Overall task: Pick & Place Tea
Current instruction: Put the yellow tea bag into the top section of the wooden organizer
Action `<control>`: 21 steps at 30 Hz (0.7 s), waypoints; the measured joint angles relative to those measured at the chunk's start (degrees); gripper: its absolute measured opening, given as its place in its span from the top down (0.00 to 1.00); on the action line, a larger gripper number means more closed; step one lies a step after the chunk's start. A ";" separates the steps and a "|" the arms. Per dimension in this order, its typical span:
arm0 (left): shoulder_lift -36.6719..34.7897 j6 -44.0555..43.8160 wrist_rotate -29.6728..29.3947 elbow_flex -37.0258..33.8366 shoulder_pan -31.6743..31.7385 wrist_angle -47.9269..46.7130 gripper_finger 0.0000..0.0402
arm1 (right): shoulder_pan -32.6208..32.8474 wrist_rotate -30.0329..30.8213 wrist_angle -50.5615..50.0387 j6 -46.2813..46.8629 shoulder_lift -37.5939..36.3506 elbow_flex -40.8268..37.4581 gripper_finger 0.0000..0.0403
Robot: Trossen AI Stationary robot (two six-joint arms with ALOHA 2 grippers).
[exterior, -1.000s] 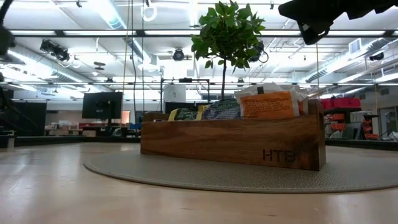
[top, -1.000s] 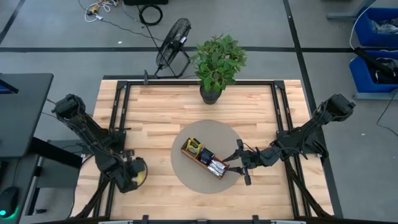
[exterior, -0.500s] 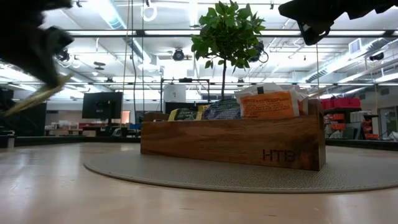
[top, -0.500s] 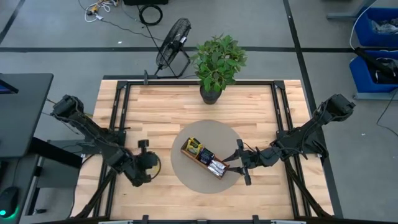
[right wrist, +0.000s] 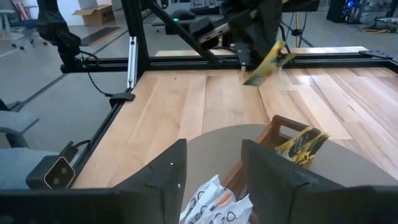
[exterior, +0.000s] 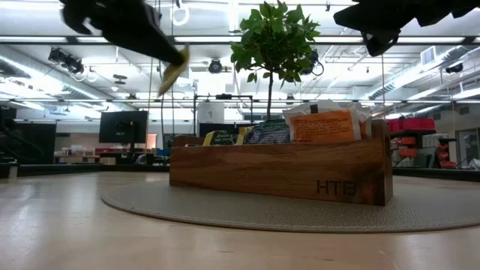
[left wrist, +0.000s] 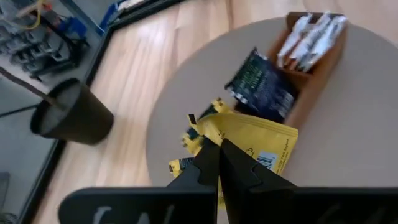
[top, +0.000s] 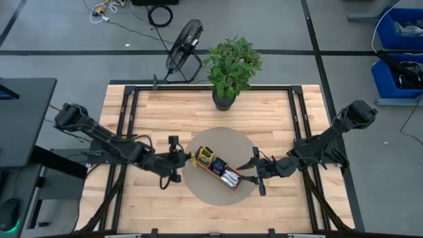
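Note:
My left gripper [top: 177,159] hovers over the table just left of the long wooden tray [top: 215,168]. It is shut on a yellow tea sachet [left wrist: 252,142]. The tray stands on a round grey mat [top: 218,142]. It holds yellow sachets [left wrist: 198,132] at its left end, a navy one [left wrist: 261,82] in the middle and orange-and-white ones [left wrist: 309,38] at its right end. They stand on edge, sticking up above its walls [exterior: 277,169]. My right gripper [top: 246,173] waits open at the tray's right end, raised above it. My left gripper pinches the yellow sachet by one edge [left wrist: 231,144] between its two fingers. The fingers come from the table's left, slanting downward. The sachet hangs tilted below the fingertips [exterior: 174,69], lifted clear of table and tray.
A potted plant [top: 231,66] stands at the table's far edge behind the mat. A black metal frame [top: 125,106] borders the wooden top on the left, right and far sides. A fan [top: 183,47] lies on the floor beyond the table.
My left gripper has swung from the table's near left corner toward the tray, rising and rolling its wrist, and has stayed shut on the yellow sachet. The sachet has travelled with it, clear of the table.

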 joint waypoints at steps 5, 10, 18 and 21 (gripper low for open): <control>1.08 5.72 2.21 0.07 3.40 6.61 0.99 | 0.00 0.02 -0.66 0.28 0.02 0.00 0.60; 5.70 12.59 3.25 0.00 5.64 9.72 0.99 | 0.00 0.04 -0.58 0.24 0.02 0.00 0.60; 12.94 17.40 2.60 -0.02 7.70 12.72 0.99 | 0.00 0.04 -0.88 1.05 0.02 0.00 0.60; 14.42 19.42 2.56 -0.02 7.74 16.21 0.99 | 0.00 0.04 -1.00 0.90 0.02 0.00 0.60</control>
